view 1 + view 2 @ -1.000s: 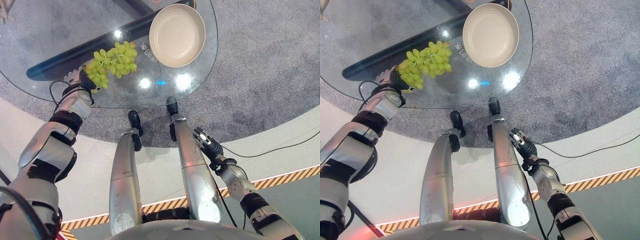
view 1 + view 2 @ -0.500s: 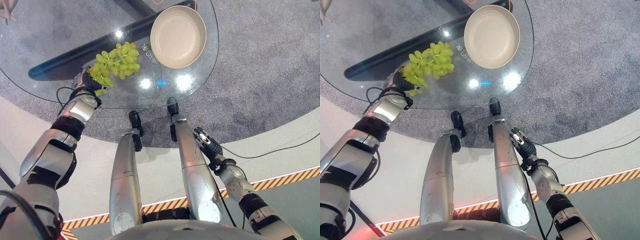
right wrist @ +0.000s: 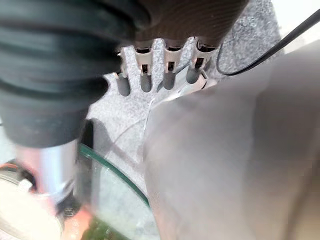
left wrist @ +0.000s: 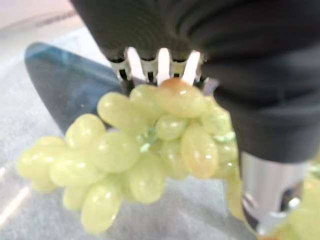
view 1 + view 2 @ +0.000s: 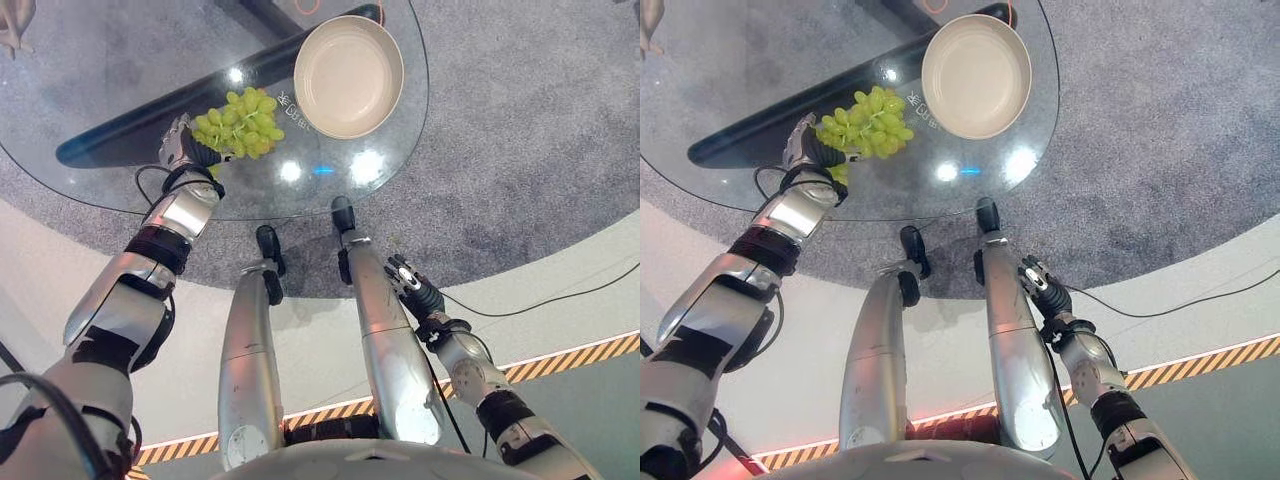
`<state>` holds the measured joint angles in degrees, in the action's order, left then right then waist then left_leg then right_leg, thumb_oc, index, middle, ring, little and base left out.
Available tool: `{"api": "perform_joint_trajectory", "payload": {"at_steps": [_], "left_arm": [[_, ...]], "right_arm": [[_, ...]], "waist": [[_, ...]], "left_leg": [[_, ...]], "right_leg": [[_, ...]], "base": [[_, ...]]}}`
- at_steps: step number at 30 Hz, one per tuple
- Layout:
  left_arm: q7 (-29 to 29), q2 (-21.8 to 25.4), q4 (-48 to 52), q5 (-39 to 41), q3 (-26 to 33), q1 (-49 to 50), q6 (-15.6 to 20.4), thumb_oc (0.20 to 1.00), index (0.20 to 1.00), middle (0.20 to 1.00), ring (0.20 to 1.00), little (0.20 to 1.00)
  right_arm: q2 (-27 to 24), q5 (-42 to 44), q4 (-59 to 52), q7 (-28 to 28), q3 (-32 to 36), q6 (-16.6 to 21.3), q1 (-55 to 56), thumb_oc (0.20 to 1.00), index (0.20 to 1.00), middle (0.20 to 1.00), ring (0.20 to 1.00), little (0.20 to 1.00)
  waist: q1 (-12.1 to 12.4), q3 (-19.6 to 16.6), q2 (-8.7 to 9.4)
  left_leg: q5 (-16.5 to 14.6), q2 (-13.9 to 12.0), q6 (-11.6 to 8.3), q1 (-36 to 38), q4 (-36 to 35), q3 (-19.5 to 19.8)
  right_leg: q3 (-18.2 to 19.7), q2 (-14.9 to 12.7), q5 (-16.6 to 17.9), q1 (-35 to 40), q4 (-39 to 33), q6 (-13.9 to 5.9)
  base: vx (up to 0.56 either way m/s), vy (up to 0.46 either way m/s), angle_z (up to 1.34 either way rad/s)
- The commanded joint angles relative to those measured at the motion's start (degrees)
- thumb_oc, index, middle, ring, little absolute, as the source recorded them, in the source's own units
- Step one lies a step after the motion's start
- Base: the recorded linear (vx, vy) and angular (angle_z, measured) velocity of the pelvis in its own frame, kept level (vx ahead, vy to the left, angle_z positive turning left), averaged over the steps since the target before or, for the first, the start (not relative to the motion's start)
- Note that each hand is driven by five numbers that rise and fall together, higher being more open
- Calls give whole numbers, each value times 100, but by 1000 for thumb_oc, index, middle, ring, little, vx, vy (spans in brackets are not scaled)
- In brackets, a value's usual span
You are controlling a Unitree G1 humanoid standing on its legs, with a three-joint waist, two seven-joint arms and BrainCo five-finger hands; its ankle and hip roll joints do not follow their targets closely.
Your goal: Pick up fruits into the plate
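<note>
A bunch of green grapes [image 5: 240,122] hangs just above the round glass table [image 5: 120,60], held at its left end by my left hand [image 5: 184,150], whose fingers are spread. In the left wrist view the grapes [image 4: 135,155] hang right under the fingers [image 4: 162,62]. The cream plate [image 5: 349,74] lies to the right of the bunch, a short gap away, with nothing in it. My right hand [image 5: 415,288] hangs low beside the table's near edge, its fingers [image 3: 145,80] straight and holding nothing.
A long dark bar [image 5: 140,125] shows through the glass under the grapes. Grey carpet [image 5: 540,120] surrounds the table. A black-and-yellow striped line [image 5: 560,355] runs across the pale floor at the lower right.
My left hand has moved the grapes a little to the right, closer to the plate. The right hand has stayed where it was.
</note>
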<state>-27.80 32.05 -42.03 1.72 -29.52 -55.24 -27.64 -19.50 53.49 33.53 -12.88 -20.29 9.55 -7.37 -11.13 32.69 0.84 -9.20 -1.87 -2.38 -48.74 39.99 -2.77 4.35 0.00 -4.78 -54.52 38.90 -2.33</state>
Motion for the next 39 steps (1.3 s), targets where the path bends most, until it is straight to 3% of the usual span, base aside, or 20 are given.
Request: {"api": "perform_joint_trajectory", "payload": {"at_steps": [1,2,3,4,10,15,17,31,39], "left_arm": [[-198,100,-388,-594,-98,-224,-329,1000,1000,1000,1000,1000],[-157,106,-490,-728,-159,-300,-419,1000,1000,1000,1000,1000],[-152,128,-524,-791,-169,-396,-460,1000,1000,1000,1000,1000],[-51,138,-675,-1064,-302,-452,-602,1000,1000,1000,1000,1000],[305,136,-1129,-1839,-760,-800,-1141,1000,1000,1000,1000,1000],[669,98,-1517,-2278,-1057,-950,-1243,1000,1000,1000,1000,1000],[757,78,-1604,-2371,-1130,-943,-1184,200,200,200,200,200],[766,66,-1914,-2101,-1270,-824,-976,200,200,200,200,200],[717,88,-1881,-1839,-1196,-740,-544,200,200,200,200,200]], "right_arm": [[70,166,-413,-42,-344,22,654,1000,1000,1000,1000,1000],[63,185,-397,-59,-353,33,642,1000,1000,1000,1000,1000],[57,202,-396,-68,-338,41,568,1000,1000,1000,1000,1000],[32,259,-386,-94,-377,48,623,1000,1000,1000,1000,1000],[-25,422,-384,-183,-440,144,553,1000,1000,1000,1000,1000],[-61,565,-360,-303,-496,291,497,1000,1000,1000,1000,1000],[-77,592,-368,-339,-504,317,481,1000,1000,1000,1000,1000],[-102,612,-483,-258,-538,370,361,1000,1000,1000,1000,1000],[-94,585,-523,-257,-535,381,362,1000,1000,1000,1000,1000]], "waist": [[13,-290,98],[-1,-290,108],[-18,-290,123],[-32,-290,133],[-115,-290,198],[-158,-290,229],[-171,-290,232],[-165,-290,175],[-138,-290,169]], "left_leg": [[-231,515,416,-12,-100,-287],[-234,514,417,-34,-83,-290],[-11,513,428,-168,-178,-335],[-238,507,410,-69,-57,-295],[-266,479,388,-283,79,-332],[-268,468,358,-482,142,-347],[-264,465,353,-525,136,-351],[-155,492,327,-509,-68,-350],[-121,483,332,-388,-192,-360]], "right_leg": [[-528,140,-101,113,95,-15],[-520,148,-99,91,106,-13],[-517,137,120,-33,-11,18],[-510,153,-86,59,110,-10],[-478,166,-33,-139,154,-3],[-460,158,18,-323,145,1],[-445,165,25,-376,149,-2],[-410,200,75,-389,28,-30],[-415,211,88,-314,-32,-39]], "base": [[-5,-22,-6],[-85,-31,-4],[-14,-19,-6],[-15,-17,-4],[-10,-6,-7],[-41,-4,-2],[-19,2,-1],[-5,7,0],[0,0,0]]}}
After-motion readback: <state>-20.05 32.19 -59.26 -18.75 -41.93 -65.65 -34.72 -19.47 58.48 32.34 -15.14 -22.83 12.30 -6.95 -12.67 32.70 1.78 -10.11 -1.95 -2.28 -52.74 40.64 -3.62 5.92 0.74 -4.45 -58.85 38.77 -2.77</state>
